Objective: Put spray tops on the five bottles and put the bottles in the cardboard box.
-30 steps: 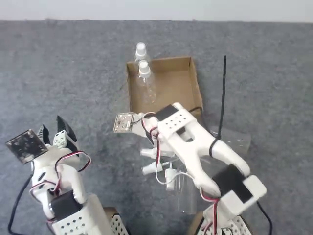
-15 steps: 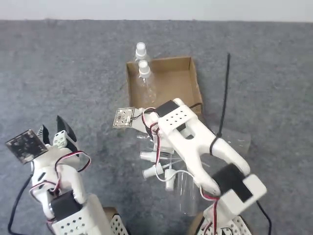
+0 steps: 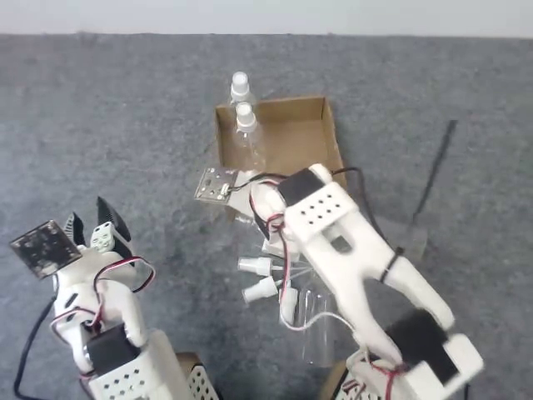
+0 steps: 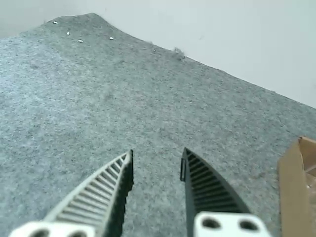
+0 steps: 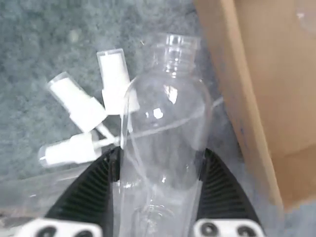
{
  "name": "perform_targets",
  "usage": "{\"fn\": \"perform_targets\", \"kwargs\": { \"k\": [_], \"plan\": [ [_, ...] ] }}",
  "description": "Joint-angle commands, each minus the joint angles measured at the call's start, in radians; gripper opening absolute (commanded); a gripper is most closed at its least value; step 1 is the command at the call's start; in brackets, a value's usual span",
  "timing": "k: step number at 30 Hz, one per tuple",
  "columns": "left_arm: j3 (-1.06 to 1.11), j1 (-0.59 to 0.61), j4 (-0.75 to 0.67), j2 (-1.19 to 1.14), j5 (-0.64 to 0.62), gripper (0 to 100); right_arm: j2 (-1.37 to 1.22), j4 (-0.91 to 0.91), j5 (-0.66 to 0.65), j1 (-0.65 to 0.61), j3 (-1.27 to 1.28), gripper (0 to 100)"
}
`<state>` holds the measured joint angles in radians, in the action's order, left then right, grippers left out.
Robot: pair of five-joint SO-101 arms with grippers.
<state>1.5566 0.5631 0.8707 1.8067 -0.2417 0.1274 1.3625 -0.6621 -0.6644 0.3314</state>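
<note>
My right gripper (image 5: 160, 158) is shut on a clear, uncapped bottle (image 5: 163, 113), whose open neck points past the corner of the cardboard box (image 5: 266, 74). Three white spray tops (image 5: 79, 101) lie on the carpet beside the bottle. In the high view my right arm (image 3: 321, 221) stretches from the bottom right to just in front of the box (image 3: 329, 142) and covers its own gripper. One capped bottle (image 3: 247, 129) stands in the box's left corner, and another (image 3: 240, 86) stands just behind it. My left gripper (image 4: 157, 163) hangs open over bare carpet at the lower left.
Loose spray tops (image 3: 256, 267) lie on the grey carpet left of the right arm. A clear bottle (image 3: 321, 329) lies near the arm's base, and another clear one (image 3: 408, 240) lies to its right. A black cable (image 3: 433, 171) runs across the carpet right of the box.
My right arm has raised its gripper a little, with the bottle in its jaws. The black cable shifted right. The left arm stayed still.
</note>
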Motion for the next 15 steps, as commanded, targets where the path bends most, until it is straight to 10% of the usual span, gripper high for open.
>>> {"fn": "perform_targets", "kwargs": {
  "k": [1,15],
  "plan": [
    [-0.007,0.002,-0.028,0.015,0.011,15,0.177,0.082,0.046,0.061,-0.051,6.6],
    [0.005,0.0,-0.034,0.015,0.011,15,0.292,0.282,0.046,0.303,-0.044,6.5]
  ]
}}
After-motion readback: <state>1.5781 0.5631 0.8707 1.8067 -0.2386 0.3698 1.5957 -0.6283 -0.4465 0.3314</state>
